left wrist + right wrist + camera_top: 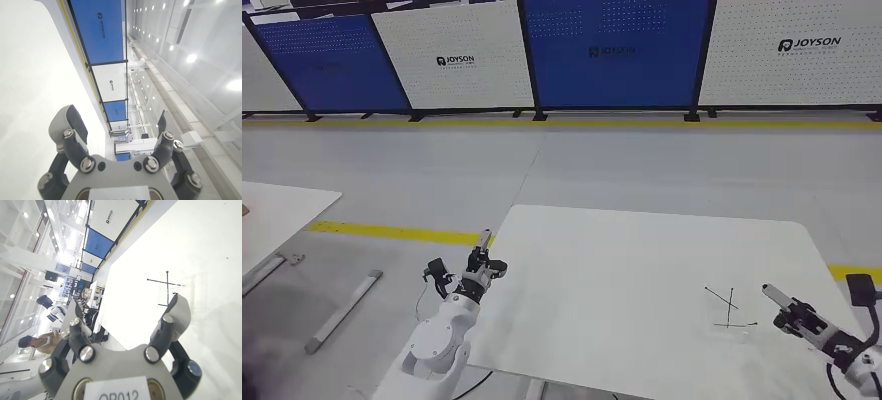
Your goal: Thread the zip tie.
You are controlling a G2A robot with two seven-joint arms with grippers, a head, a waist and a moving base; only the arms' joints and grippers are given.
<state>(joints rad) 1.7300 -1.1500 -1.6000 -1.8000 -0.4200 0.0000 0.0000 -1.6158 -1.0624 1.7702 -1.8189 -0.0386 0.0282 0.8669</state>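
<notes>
Right gripper point(770, 292) was found with jaws spread and nothing between them, held low over the table point(642, 250) at its edge. The ties point(730, 308), apparently three thin black strips lying flat and crossing one another, lay just ahead of its fingertips. In the right wrist view the end of one strip lay close to one finger point(176, 303). Left gripper point(483, 240) stood well apart from the ties, at the opposite table edge, with jaws likewise spread and empty. No tie was lifted, so threading was judged not begun and the step in hand was the first pickup. To do it well, the right gripper should single out one strip at a stretch clear of the crossings, so that the neighbouring strips are not dragged along. Because the strips lie flat, the fingertips would need to meet the table surface and close across the strip's width. A grasp near one end would leave the remainder free for the left gripper. The head slot was too small to make out. The main risk noted was a thin strip slipping from the pinch.
</notes>
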